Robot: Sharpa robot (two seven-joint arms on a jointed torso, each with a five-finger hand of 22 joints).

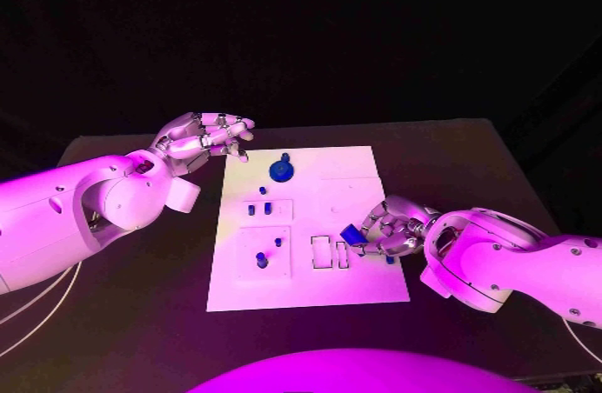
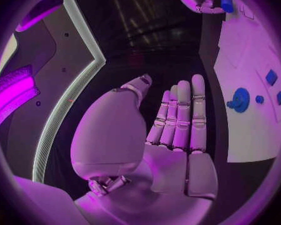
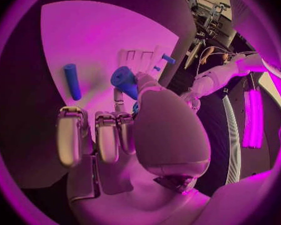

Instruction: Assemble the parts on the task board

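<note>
The white task board (image 1: 357, 177) lies in the middle of the black table. My right hand (image 1: 394, 226) hovers over its right edge and pinches a blue part (image 1: 352, 235), seen close as a blue part (image 3: 125, 81) at the fingertips (image 3: 140, 80). A blue cylinder (image 3: 72, 81) lies loose on the board beside that hand. A round blue part (image 1: 281, 171) sits near the board's far edge, also visible as the round blue part (image 2: 240, 100). My left hand (image 1: 207, 136) hangs off the far left corner, fingers apart and holding nothing; its fingers (image 2: 181, 117) are partly bent.
Small blue pieces (image 1: 260, 209) stand in the recesses on the board's left half, another (image 1: 263, 259) nearer me. Rectangular slots (image 1: 329, 254) lie just left of the right hand. Bare black table (image 1: 150, 280) surrounds the board (image 2: 247, 135).
</note>
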